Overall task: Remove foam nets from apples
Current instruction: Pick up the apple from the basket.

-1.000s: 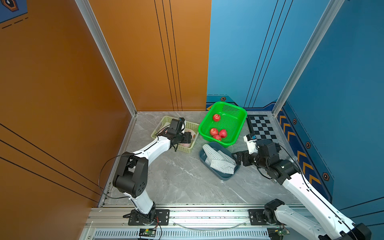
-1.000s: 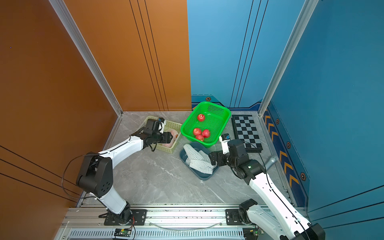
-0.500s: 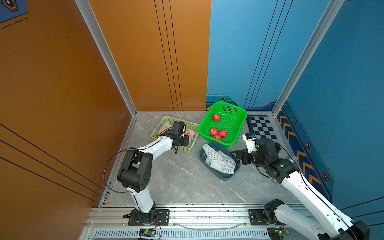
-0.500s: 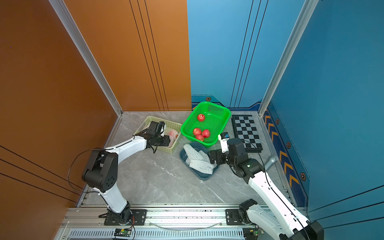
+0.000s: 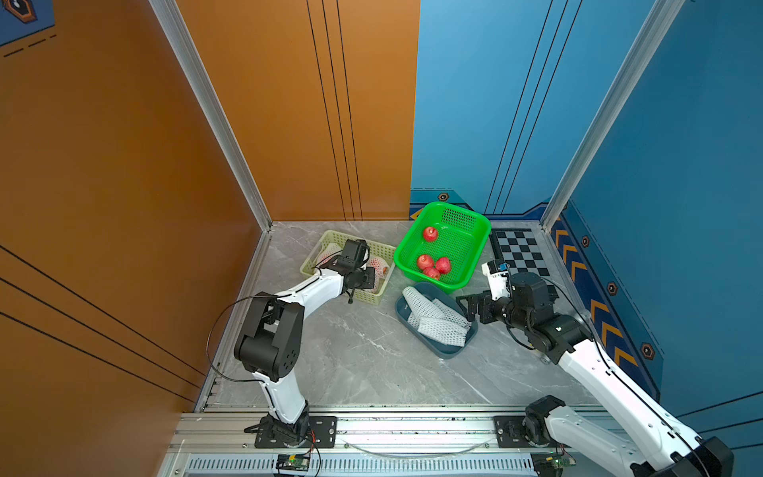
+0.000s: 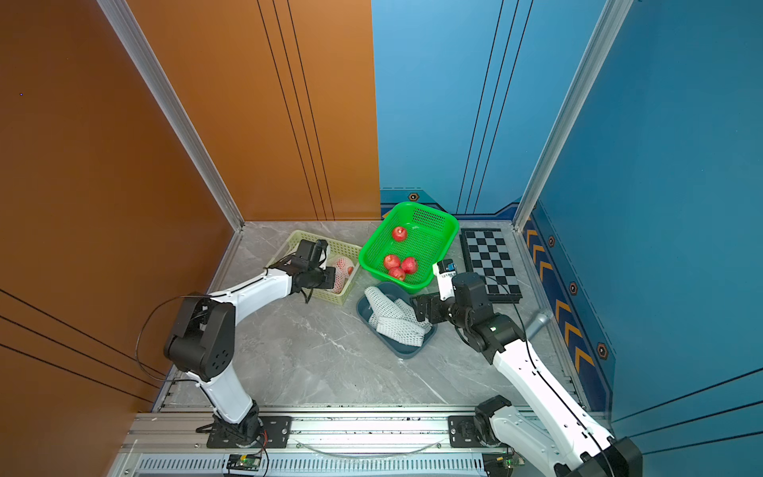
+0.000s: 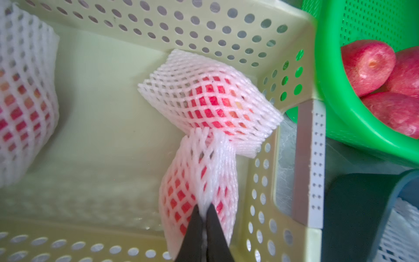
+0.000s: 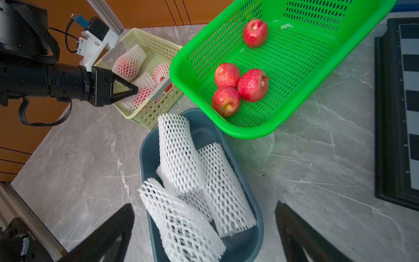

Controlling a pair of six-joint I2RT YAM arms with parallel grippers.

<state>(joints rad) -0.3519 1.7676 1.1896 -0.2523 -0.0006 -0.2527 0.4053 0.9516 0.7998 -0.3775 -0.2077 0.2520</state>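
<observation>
Here, in both top views, a grey marble table point(image 5: 351, 363) is sitting between orange and blue walls. At about ten o'clock on it, a pale yellow basket point(image 5: 330, 239) is holding three netted apples point(image 7: 204, 97).

The left gripper point(image 7: 204, 212) is reaching into this basket with its two black fingers clenched together. They are pinching a gathered fold of the white foam net point(image 7: 213, 167) around the apple nearest one corner of the basket. Red skin is showing through the mesh on both sides of the pinch. That apple is lying against a second netted one, and the third is resting apart at the basket's other end.

At about one o'clock, a green basket point(image 5: 462, 214) is holding four bare apples point(image 5: 430, 233). Three are touching in a cluster and one is sitting alone toward twelve o'clock.

Just beside the green basket, toward six o'clock, a blue tub point(image 5: 446, 351) is holding several empty nets point(image 5: 433, 322), lying crumpled across one another.

At the tub's three o'clock side, the right gripper point(image 8: 204, 206) is hovering with its fingers spread wide, gripping nothing.

At two o'clock, a checkerboard point(image 5: 520, 256) is lying flat against the blue wall.
</observation>
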